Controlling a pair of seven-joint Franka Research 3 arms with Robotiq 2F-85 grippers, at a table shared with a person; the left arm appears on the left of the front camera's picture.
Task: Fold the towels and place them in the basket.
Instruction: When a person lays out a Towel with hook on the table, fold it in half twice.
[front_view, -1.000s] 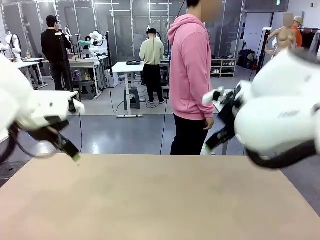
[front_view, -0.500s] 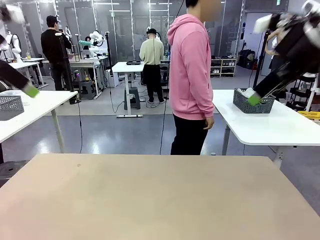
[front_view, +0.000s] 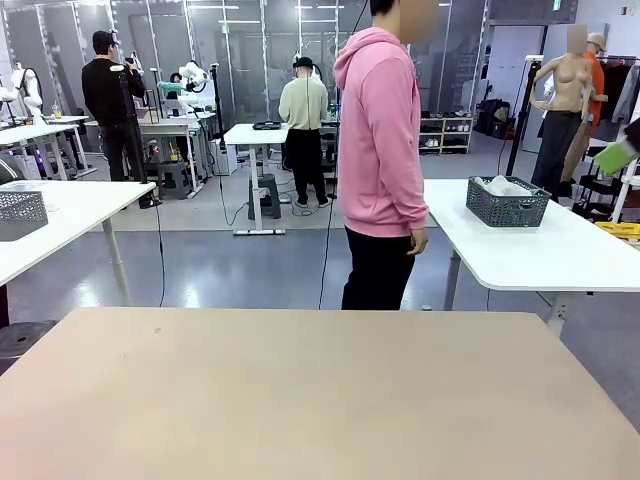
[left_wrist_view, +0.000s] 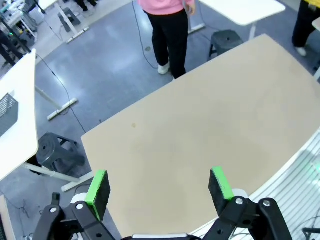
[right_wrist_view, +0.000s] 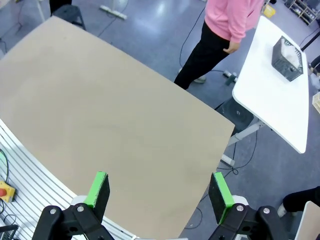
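Terry-cloth towels should, in our judgement, be light, soft and quite limp. One lifted at a single point would droop and bunch, so we would pinch it at two neighbouring corners, one end effector on each, and keep the edge taut for a clean fold. The nap ought to grip well against the green pads, and nothing about it is fragile.

From the front we can make out a pale, crumpled heap that we take to be the towels (front_view: 503, 186), though at this distance we cannot tell how many there are or find their corner loops. They lie inside the basket (front_view: 507, 205), a dark grey wire-mesh box with slightly flared sides. It stands on a white desk (front_view: 540, 255) beyond the right far corner of our own beige desk (front_view: 300, 400), well apart from both arms. A person (front_view: 380, 130) in a pink hoodie stands between the two desks. A second basket (front_view: 20, 213) sits on another white desk at the far left.

The left end effector (left_wrist_view: 159, 189) hangs high above the beige desk, released and grasping nothing. The right end effector (right_wrist_view: 159, 190) is likewise released and empty.
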